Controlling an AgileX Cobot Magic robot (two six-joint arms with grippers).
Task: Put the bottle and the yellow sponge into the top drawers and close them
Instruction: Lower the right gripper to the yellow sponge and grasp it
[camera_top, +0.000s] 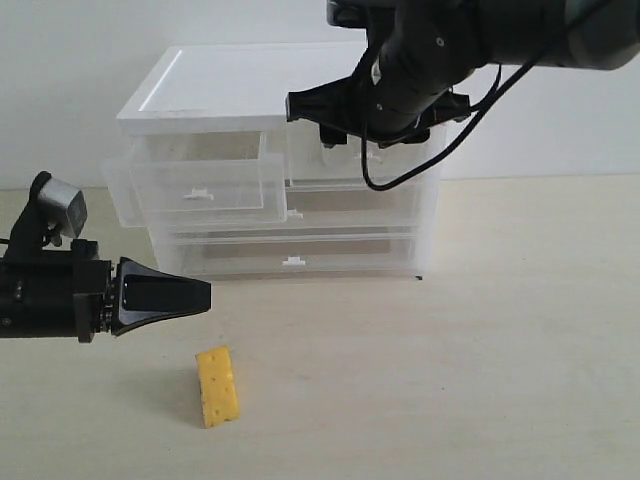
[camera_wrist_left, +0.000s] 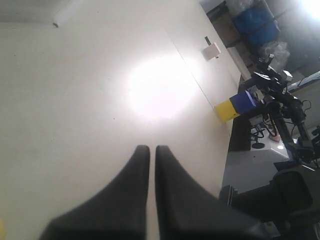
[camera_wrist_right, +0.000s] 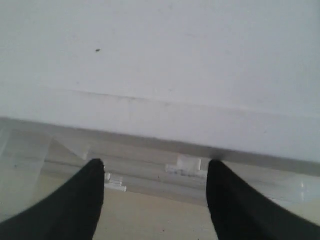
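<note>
We see the left hand (camera_top: 207, 294) low over the tabletop (camera_top: 500, 350), its two black fingers pressed together with nothing between them. The yellow sponge (camera_top: 218, 386) stands on one edge on the tabletop, leaning a little. It is near this hand, just ahead of the fingertips and lower, and apart from them.

The right hand (camera_wrist_right: 155, 164) hangs in front of the white cabinet (camera_top: 240, 90), level with its top row. Its fingers are spread wide and grip nothing. Between them, in the right wrist view, we see a small white tab handle (camera_wrist_right: 188, 163) just past the fingertips, under the cabinet's top edge. This handle belongs to the right top drawer (camera_top: 335, 168), which sits directly behind the hand. The left top drawer (camera_top: 190, 185) lies to the side of this hand, toward the left hand, and its clear front juts out from the cabinet.

We cannot tell where the bottle is.
</note>
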